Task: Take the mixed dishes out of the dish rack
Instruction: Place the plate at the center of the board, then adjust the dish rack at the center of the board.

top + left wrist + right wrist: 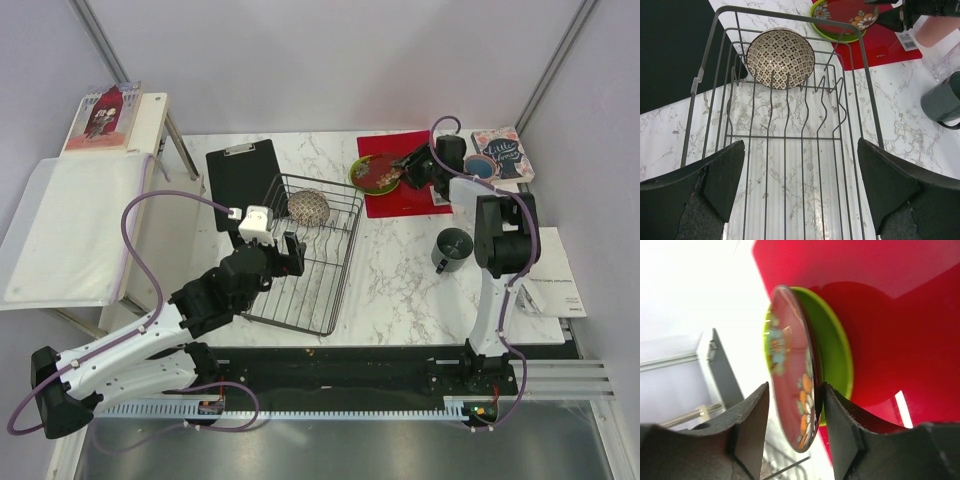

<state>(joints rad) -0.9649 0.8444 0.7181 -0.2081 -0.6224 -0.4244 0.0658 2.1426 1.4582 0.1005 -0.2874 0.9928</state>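
Right claw (796, 387) spread, fingers astride rim of dark red patterned plate (790, 370), not pinching it. Plate lay on lime-green plate (832, 350), on red mat (890, 315) by far edge of desk (400, 285). Left claw (800, 145) spread wide over dish rack (785, 136). Beige bowl (780, 57) stood on edge at rack's far end. Grey mug (452, 248) sat near desk's right edge.

— The dish rack (785, 136) is thin metal wire, matt dark grey. The table (900, 110) under it looks like marble, smooth and glossy.

— The beige mesh-patterned bowl (780, 57) seems ceramic, with a dull outside. The dark red patterned plate (792, 385) and the lime-green plate (835, 355) are glazed and shiny. The red mat (910, 340) is smooth plastic.

— The fingers (720, 170) of the left gripper (801, 141) are matt black plastic, with grainier patches.
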